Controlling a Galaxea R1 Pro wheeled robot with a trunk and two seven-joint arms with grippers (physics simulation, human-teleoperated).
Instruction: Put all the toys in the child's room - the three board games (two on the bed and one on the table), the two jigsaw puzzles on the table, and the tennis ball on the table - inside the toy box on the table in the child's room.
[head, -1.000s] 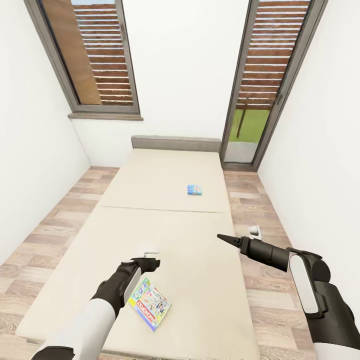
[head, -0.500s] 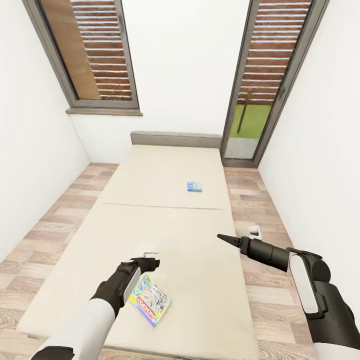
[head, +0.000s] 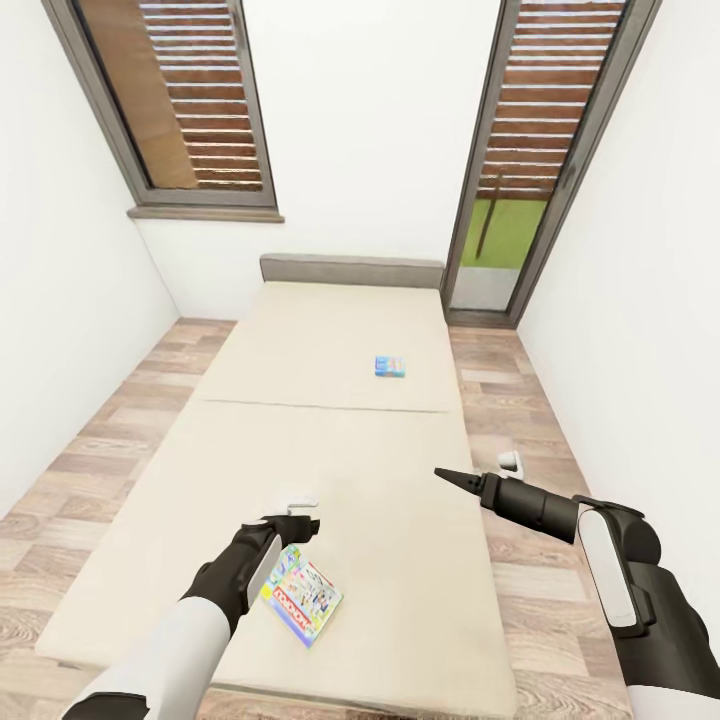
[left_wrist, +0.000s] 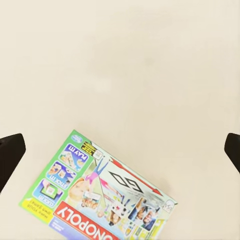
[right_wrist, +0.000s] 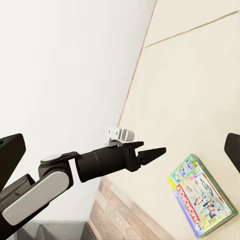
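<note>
The robot has tilted forward slightly, its spread-open left gripper (head: 300, 510) above the flat, stiff, colourful cardboard Monopoly box (head: 302, 595), probably light, best pinched across an edge.

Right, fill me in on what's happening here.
The robot stands at the foot of the bed with both arms out over the mattress. Its left gripper hangs open just above a Monopoly board game lying flat near the bed's foot, not touching it. A second, small blue board game lies further up the bed. The right gripper is held out over the bed, holding nothing.
</note>
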